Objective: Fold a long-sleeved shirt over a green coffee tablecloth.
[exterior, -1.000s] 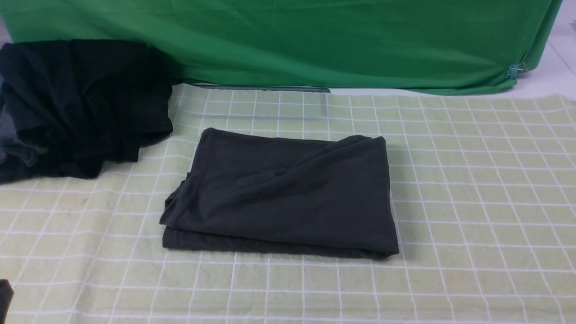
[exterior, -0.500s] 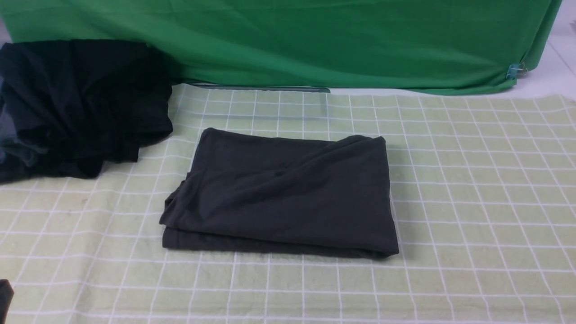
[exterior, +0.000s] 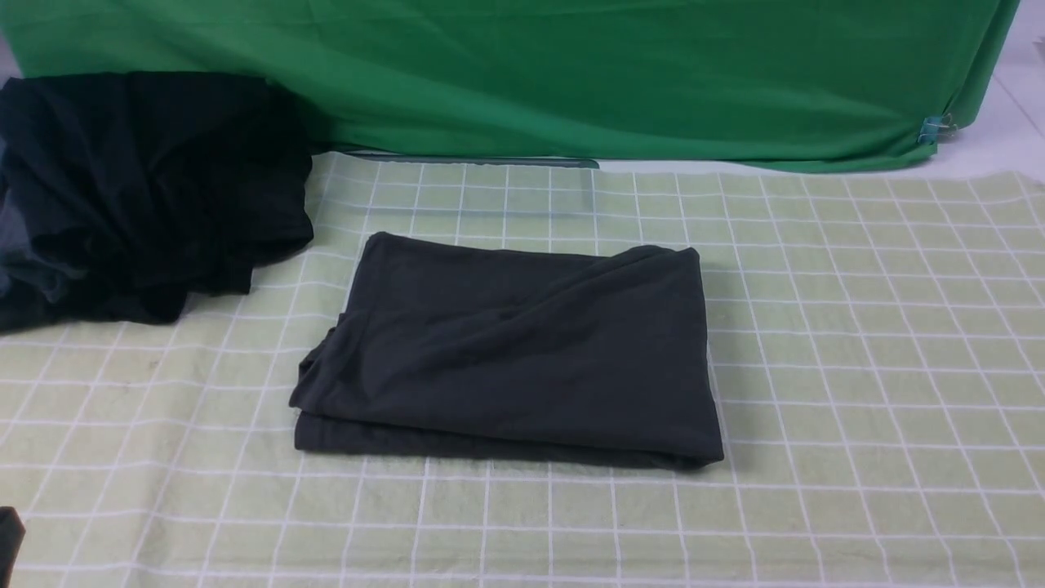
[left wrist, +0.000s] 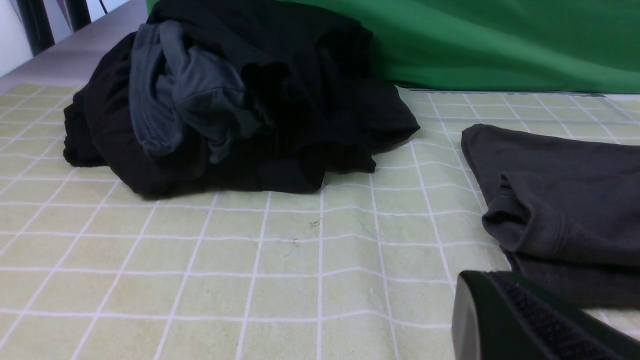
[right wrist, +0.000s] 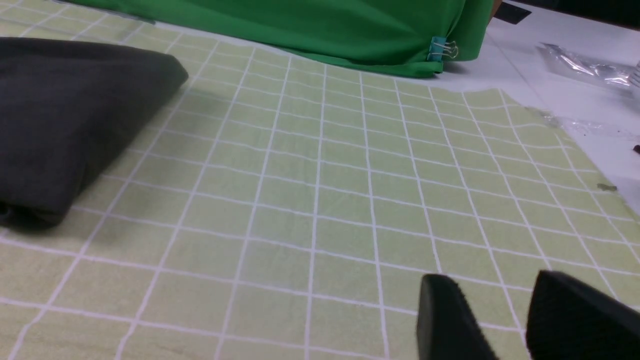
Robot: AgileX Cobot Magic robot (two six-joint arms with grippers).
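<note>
The long-sleeved shirt (exterior: 514,351) lies folded into a dark charcoal rectangle on the middle of the green coffee tablecloth (exterior: 857,367), with its layered edge toward me. No print shows. In the left wrist view my left gripper (left wrist: 492,295) hovers shut and empty just off the shirt (left wrist: 565,210), over the tablecloth (left wrist: 200,260). Only a dark sliver of the left gripper (exterior: 8,535) shows at the front view's lower left edge. The right wrist view has my right gripper (right wrist: 495,290) open over bare tablecloth (right wrist: 325,190), well away from the shirt (right wrist: 70,115).
A heap of black garments (exterior: 139,188) sits at the back left. Plain vivid green fabric (exterior: 571,73) hangs along the back, pinned by a clip (exterior: 935,128). White tabletop with a clear plastic bag (right wrist: 585,65) lies beyond the cloth's right edge.
</note>
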